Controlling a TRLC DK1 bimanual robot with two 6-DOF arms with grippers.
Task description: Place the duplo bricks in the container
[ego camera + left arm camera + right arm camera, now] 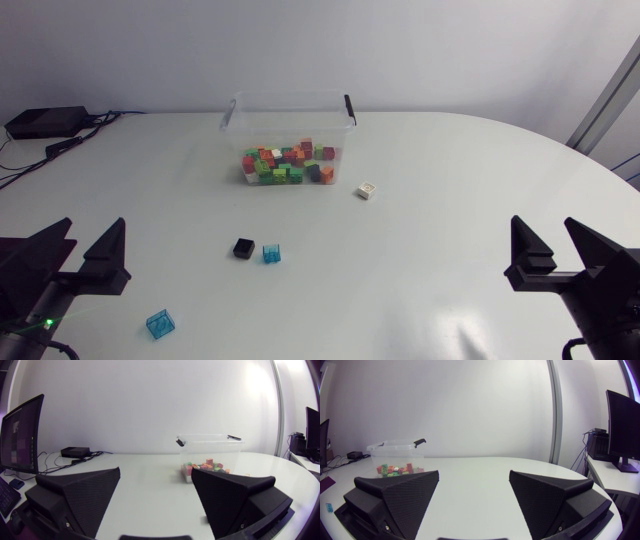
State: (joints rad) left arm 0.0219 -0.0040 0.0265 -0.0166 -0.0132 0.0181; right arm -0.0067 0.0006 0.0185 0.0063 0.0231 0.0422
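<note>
A clear plastic container [287, 122] stands at the back middle of the table, with several coloured duplo bricks [285, 165] inside it. A white brick [366, 190] lies just right of the container. A black brick [244, 247] and a translucent blue brick [271, 253] lie side by side in the middle. Another blue brick [160, 323] lies near my left gripper [85, 248], which is open and holds nothing at the front left. My right gripper [556, 248] is open and holds nothing at the front right. The container [210, 446] shows ahead of my left gripper [156, 500].
In the right wrist view the container [395, 450] stands far ahead and off to one side of my right gripper [474, 497]. A small blue brick [328, 506] shows beside its fingers. A black box with cables [45, 122] lies at the table's back left.
</note>
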